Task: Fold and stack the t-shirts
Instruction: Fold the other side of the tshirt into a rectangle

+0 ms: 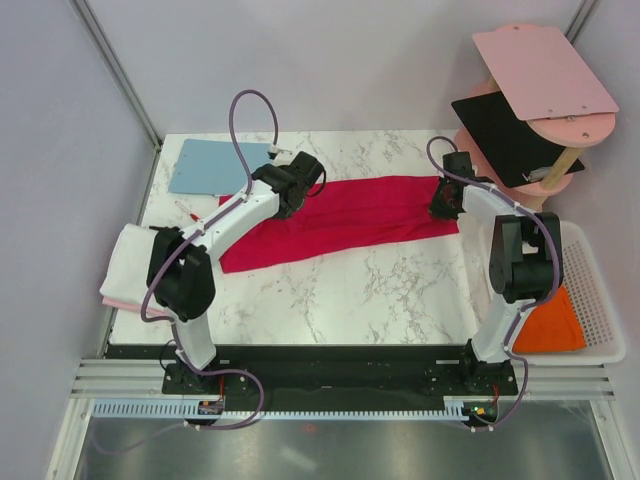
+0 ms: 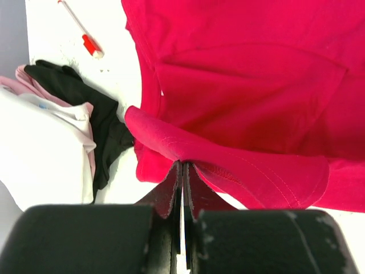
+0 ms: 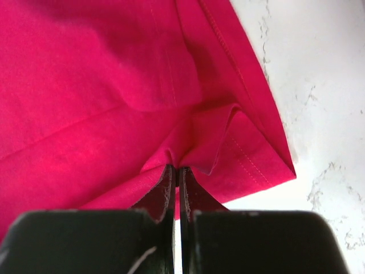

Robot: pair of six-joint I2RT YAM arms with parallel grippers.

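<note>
Crimson cloth is filling both wrist views: the red t-shirt [image 1: 345,222] is lying stretched in a long band across the middle of the marble table [image 1: 350,300], slanting from lower left up to the right. The left gripper [image 2: 182,174] is pinching a raised fold along the near edge of the shirt's left part, its jaws pressed together on the cloth, with a stitched hem humping up just ahead of them. The right gripper [image 3: 175,174] is clamping a small peak of fabric at the shirt's right end, jaws squeezed tight, near a stitched corner that is lying flat on the marble.

At the table's left edge a white t-shirt [image 1: 128,255] is sitting on top of a pink t-shirt [image 1: 118,297], and a piece of dark cloth [image 2: 94,108] is lying just beside them. A red and white pen [image 2: 85,41] is resting near the shirt's left end. An orange t-shirt [image 1: 550,322] is lying in a white basket [image 1: 605,300] off the table's right side. A light-blue board [image 1: 210,165] is lying flat at the far left corner. Beyond the far right corner, a pink panel [image 1: 545,70] and a black panel [image 1: 500,135] are resting tilted on a stand.
</note>
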